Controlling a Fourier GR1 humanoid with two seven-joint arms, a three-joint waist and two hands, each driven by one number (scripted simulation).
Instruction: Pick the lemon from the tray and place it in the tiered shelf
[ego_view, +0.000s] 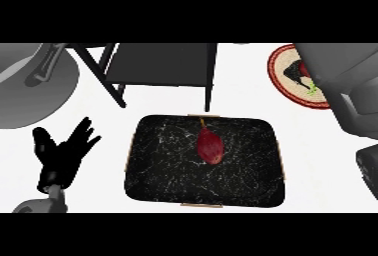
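Note:
A dark red, teardrop-shaped fruit (210, 146) with a thin stem lies near the middle of the black marbled tray (162, 175). It does not look yellow like a lemon. The black tiered shelf (159, 64) stands just behind the tray, its legs reaching towards the tray's far edge. My left hand (63, 150) rests open to the left of the tray, fingers spread and pointing up, touching nothing. A large grey forearm (347, 85) crosses the upper right, and a black shape (368, 172) at the right edge is probably my right hand, mostly cut off.
A grey pot (33, 87) with a handle sits at the back left. A round red-rimmed plate (284, 75) holding a dark item and something green lies at the back right, partly behind the grey forearm. White counter surrounds the tray.

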